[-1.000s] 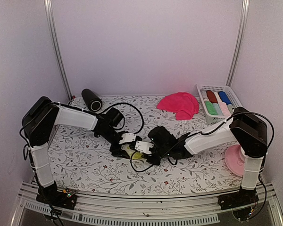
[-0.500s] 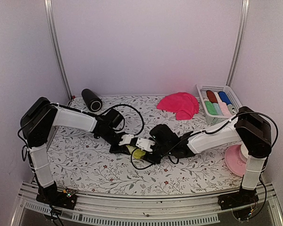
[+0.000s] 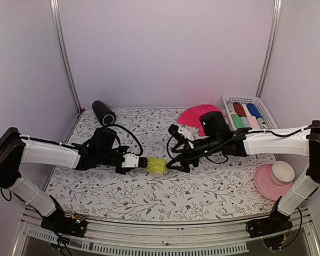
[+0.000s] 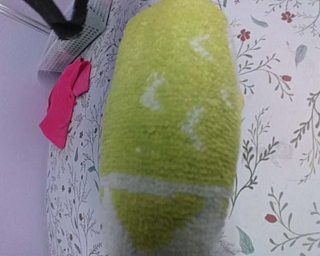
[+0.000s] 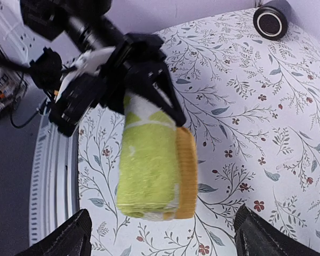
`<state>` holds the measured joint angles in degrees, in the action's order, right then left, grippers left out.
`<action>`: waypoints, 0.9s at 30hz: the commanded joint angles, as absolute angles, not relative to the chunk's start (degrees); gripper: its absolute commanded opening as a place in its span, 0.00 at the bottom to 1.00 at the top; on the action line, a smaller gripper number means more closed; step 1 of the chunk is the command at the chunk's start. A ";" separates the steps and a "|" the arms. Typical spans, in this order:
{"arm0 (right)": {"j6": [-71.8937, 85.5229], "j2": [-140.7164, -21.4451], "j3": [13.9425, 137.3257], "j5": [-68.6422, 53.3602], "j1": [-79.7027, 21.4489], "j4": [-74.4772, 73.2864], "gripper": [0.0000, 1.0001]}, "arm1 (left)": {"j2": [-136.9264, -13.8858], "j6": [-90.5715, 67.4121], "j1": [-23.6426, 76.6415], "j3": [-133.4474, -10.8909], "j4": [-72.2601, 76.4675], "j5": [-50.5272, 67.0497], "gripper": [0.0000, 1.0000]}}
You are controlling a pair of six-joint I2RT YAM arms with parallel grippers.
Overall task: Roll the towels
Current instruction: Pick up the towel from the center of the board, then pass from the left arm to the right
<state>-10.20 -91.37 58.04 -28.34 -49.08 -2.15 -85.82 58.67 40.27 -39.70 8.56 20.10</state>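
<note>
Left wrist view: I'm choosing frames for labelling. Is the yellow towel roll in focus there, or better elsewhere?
Left wrist: the yellow towel roll fills the frame, slightly soft; right wrist: roll motion-blurred and partly covered, a worse pick; top external: clear but small.

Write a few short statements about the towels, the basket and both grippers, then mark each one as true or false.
1. The left gripper is shut on the rolled yellow-green cloth towel. True.
2. The right gripper is also clamped on that roll. False: its jaws stand open on either side of the roll, without touching it.
3. The crumpled hot pink cloth towel lies unrolled near the white plastic basket. True.
4. The basket is empty. False: it holds several rolled towels, red, blue, green and pale.
</note>
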 commanded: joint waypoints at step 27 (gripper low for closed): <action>9.57 -117.76 79.01 -70.55 -47.21 -9.09 0.99 | -79.12 80.51 55.22 -17.95 52.51 3.15 0.00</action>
<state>8.12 -116.68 78.98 -65.76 -46.98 -13.17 -79.29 77.65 53.19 -19.84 41.15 5.61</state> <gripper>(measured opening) 0.990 0.162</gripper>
